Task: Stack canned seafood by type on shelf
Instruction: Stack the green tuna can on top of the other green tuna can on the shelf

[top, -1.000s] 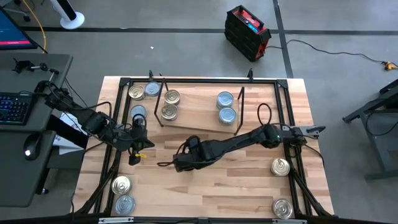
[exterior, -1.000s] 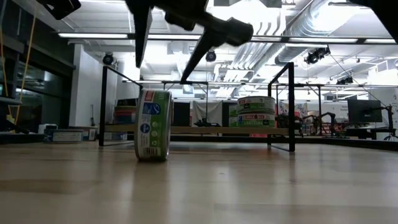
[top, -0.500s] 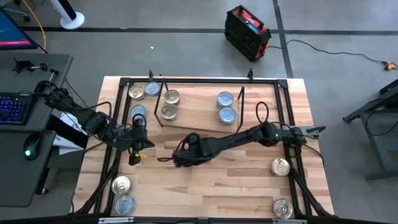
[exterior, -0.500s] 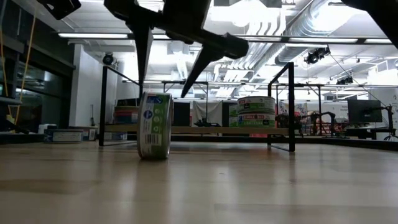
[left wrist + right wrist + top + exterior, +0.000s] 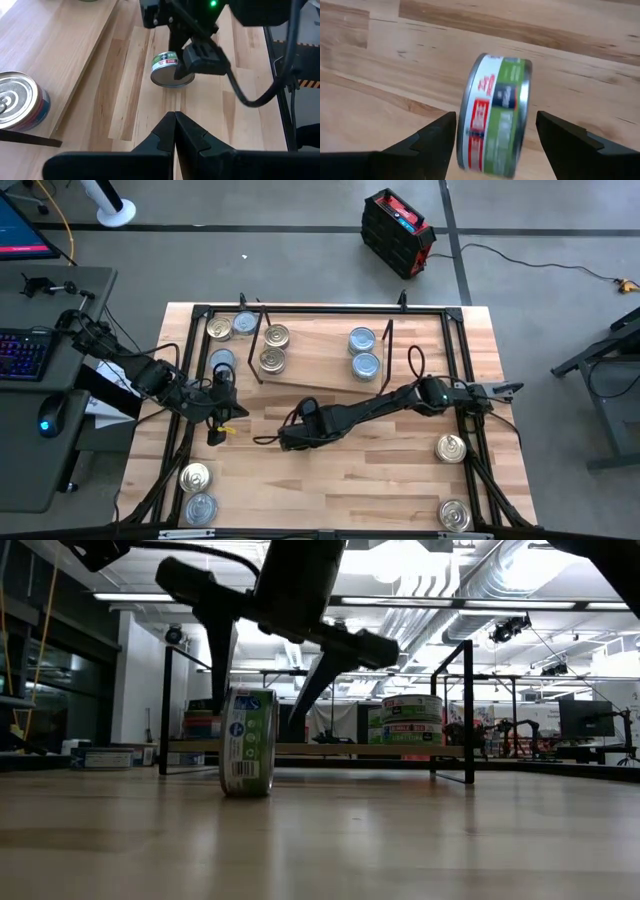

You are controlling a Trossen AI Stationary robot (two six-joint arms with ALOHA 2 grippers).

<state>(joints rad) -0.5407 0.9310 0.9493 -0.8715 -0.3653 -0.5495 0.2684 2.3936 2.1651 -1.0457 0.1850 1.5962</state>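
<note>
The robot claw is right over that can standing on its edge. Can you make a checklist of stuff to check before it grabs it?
1. Right gripper open: ok, its fingers stand apart.
2. The can on its edge sits between those fingers: ok, one finger on each side in the right wrist view.
3. Fingers low enough to pinch the can: cannot tell; the low view shows them reaching down around its top.
4. Can standing steady: cannot tell; it balances on its rim on the table.
5. Left gripper out of the way: ok, it is shut and waits off to the side.
6. Room on the shelf: ok, bare wood shows between its cans.
</note>
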